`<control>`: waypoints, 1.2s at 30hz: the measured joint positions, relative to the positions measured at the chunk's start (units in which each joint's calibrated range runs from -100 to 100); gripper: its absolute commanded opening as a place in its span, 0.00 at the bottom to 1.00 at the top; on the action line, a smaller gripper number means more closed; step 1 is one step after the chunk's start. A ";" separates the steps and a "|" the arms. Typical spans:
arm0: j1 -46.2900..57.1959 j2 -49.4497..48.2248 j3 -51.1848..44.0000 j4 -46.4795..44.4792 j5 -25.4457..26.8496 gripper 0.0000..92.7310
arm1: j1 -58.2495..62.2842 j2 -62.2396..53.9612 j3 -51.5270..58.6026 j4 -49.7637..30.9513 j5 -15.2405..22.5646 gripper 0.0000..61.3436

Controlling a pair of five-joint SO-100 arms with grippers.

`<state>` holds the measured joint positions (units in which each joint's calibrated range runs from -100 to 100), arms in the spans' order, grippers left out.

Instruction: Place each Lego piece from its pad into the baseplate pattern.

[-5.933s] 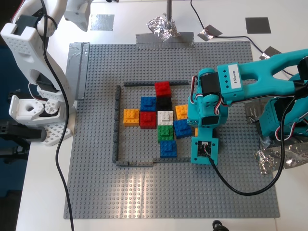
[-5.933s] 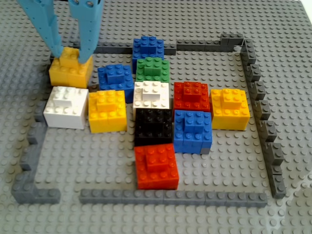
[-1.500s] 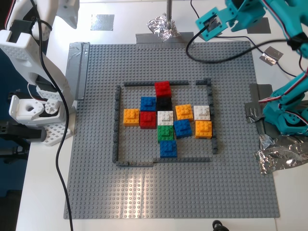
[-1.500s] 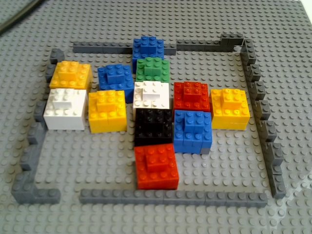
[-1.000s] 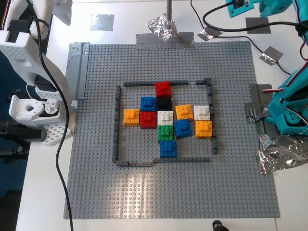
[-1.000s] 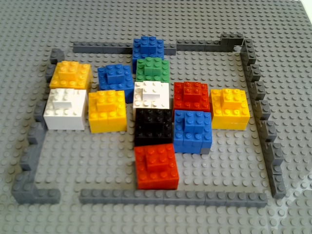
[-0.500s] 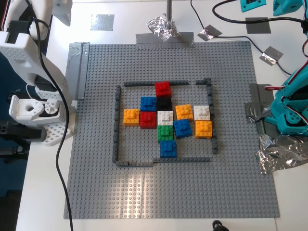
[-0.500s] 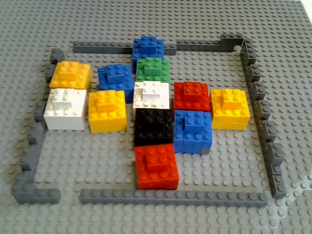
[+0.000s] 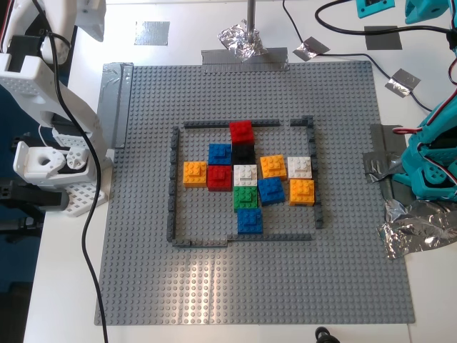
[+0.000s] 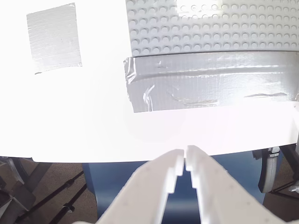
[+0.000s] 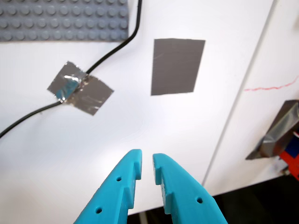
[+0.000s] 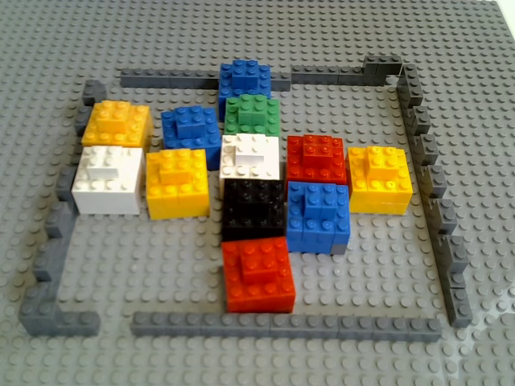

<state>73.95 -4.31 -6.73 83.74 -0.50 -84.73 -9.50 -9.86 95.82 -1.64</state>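
The grey baseplate (image 9: 143, 236) holds a dark frame around a cluster of coloured bricks (image 12: 253, 173). An orange brick (image 9: 302, 191) sits by the frame beside a white one, and blue bricks (image 9: 270, 190) stand among the cluster. Both dark pads (image 9: 383, 36) (image 9: 152, 33) are bare. My second gripper (image 11: 145, 163), teal, hovers over the white table near one pad (image 11: 177, 66), its jaws a narrow gap apart with nothing between. My first gripper (image 10: 184, 158), white, is nearly shut and empty over the table's edge, near the other pad (image 10: 53, 37).
Silver tape (image 10: 210, 81) binds the baseplate's edge. A black cable under foil tape (image 11: 77, 88) runs by the second gripper. Crumpled foil (image 9: 241, 37) lies behind the plate. The teal arm base (image 9: 432, 171) stands at the exterior view's right, the white arm (image 9: 43, 86) at its left.
The teal arm let go of the orange brick in the pattern and withdrew to the exterior view's top right. Over the last half second almost nothing moved.
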 measured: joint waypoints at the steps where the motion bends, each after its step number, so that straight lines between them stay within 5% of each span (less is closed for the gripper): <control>1: 0.00 0.00 0.00 0.00 0.00 0.04 | 0.00 0.00 0.00 0.00 0.00 0.00; 36: -0.07 0.00 2.44 0.00 0.00 0.04 | 0.00 0.00 0.00 0.00 0.00 0.00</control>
